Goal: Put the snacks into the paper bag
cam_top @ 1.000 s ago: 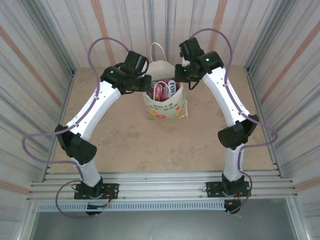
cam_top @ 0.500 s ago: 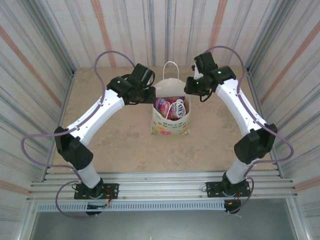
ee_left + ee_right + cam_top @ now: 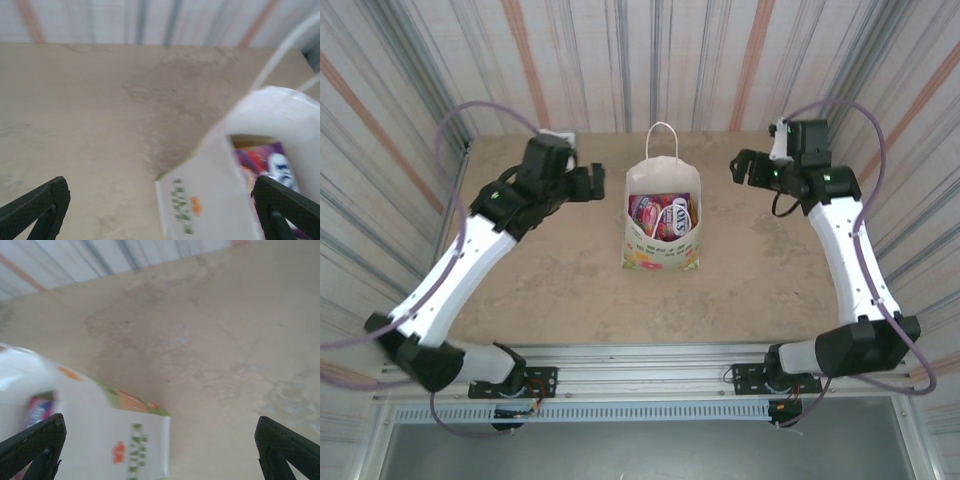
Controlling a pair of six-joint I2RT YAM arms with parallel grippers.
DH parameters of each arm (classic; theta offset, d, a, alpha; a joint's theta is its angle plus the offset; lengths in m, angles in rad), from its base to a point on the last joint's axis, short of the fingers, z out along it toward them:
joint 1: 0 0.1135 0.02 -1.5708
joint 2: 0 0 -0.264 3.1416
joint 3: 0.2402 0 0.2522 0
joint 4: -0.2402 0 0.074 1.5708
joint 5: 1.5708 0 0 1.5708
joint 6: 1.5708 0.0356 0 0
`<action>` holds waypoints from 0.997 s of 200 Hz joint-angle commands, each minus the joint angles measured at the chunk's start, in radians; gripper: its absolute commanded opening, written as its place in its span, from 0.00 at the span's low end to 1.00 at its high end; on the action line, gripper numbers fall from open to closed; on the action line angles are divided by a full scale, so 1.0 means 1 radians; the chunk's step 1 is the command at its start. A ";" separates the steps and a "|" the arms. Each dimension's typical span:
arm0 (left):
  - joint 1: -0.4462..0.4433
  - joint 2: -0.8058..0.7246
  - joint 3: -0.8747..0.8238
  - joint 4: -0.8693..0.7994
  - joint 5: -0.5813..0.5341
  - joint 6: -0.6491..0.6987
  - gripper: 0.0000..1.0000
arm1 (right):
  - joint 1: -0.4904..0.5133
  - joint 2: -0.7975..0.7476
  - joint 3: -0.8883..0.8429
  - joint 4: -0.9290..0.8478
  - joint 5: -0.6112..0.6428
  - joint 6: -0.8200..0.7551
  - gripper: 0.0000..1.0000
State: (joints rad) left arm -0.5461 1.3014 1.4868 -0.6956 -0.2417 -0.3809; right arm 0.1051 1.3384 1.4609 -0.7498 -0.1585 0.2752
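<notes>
- The paper bag [image 3: 661, 255] is standing upright in the middle of the table [image 3: 550, 290]. Its flower-printed front is facing the arm bases and its mouth is gaping upward.
- The snacks [image 3: 663, 215] are lying inside the bag, with red and purple packets showing through the opening. How many are in there I cannot tell.
- The left gripper [image 3: 590, 182] is hovering to the left of the bag's mouth, near it but apart from it. In the left wrist view its fingers [image 3: 42, 202] are standing at opposite edges of the frame, so the pincer is spread wide and carrying nothing. The bag's white side [image 3: 200, 200] and a purple packet [image 3: 265, 160] are showing below.
- The right gripper [image 3: 741, 168] is hovering on the bag's other side, also clear of it. Its fingers [image 3: 35, 442] are likewise splayed wide and empty above the bag's lettered side [image 3: 100, 440].
- The bag's loop handle [image 3: 662, 140] is rising at the bag's far edge, in front of the striped back wall [image 3: 650, 60].
</notes>
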 commanded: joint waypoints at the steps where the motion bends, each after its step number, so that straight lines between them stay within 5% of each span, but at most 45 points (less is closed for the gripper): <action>1: 0.117 -0.127 -0.218 0.168 -0.067 0.033 0.99 | -0.043 -0.096 -0.215 0.240 0.004 -0.053 0.99; 39: 0.291 -0.282 -0.642 0.529 -0.092 0.096 0.99 | -0.081 -0.226 -0.630 0.687 0.018 -0.084 0.99; 71: 0.310 -0.269 -0.811 0.700 -0.114 0.191 0.99 | -0.119 -0.208 -0.864 0.961 0.012 -0.123 0.99; 128: 0.311 -0.088 -0.889 0.875 -0.131 0.285 0.99 | -0.151 -0.022 -1.022 1.273 0.006 -0.179 0.99; 154: 0.316 -0.030 -1.020 1.268 -0.107 0.450 0.99 | -0.152 0.045 -1.042 1.389 0.011 -0.218 0.99; 173: 0.343 -0.035 -1.038 1.325 -0.022 0.489 0.99 | -0.167 0.107 -1.056 1.467 0.021 -0.216 0.99; 191: 0.366 -0.005 -1.088 1.478 -0.003 0.565 0.98 | -0.173 0.236 -1.114 1.734 0.024 -0.203 0.99; 199: 0.381 0.014 -1.096 1.528 -0.031 0.576 0.99 | -0.178 0.192 -1.094 1.638 0.027 -0.199 0.99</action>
State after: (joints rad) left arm -0.2005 1.2762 0.4347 0.5266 -0.2844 0.0628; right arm -0.0582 1.4929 0.3954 0.7433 -0.1497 0.0921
